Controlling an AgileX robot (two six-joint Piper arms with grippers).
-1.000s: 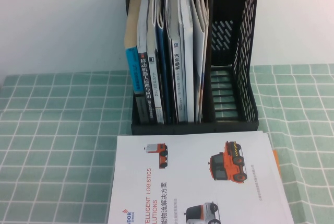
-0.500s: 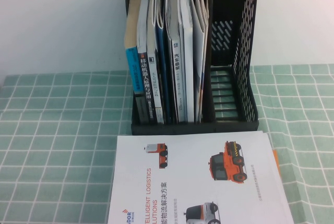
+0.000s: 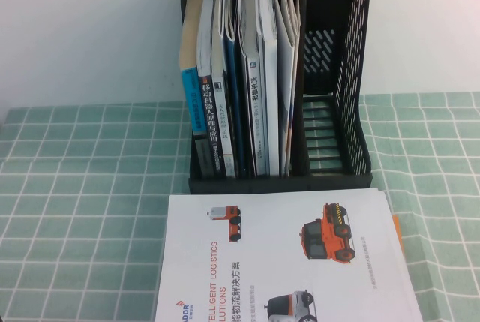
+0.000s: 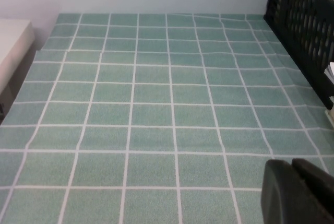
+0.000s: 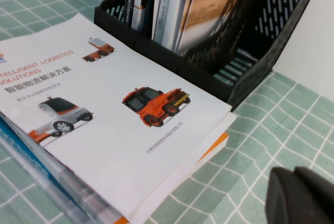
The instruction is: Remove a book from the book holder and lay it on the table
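On the mint-green gridded table (image 3: 75, 209), we see the white vehicle brochure (image 3: 285, 262) flat, long axis along the black slotted rack (image 3: 352, 74); left gripper (image 4: 300, 192) and right gripper (image 5: 302, 195) closed, empty.

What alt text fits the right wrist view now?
The book lies flat on the table against the book holder, which still has upright books. The shut right claw hovers nearby; the left claw isn't shown.

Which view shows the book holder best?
The high view: the whole black book holder faces the camera, with books at its left and its right slot empty. The right wrist view shows its lower front at an angle; the left wrist view catches only one side wall.
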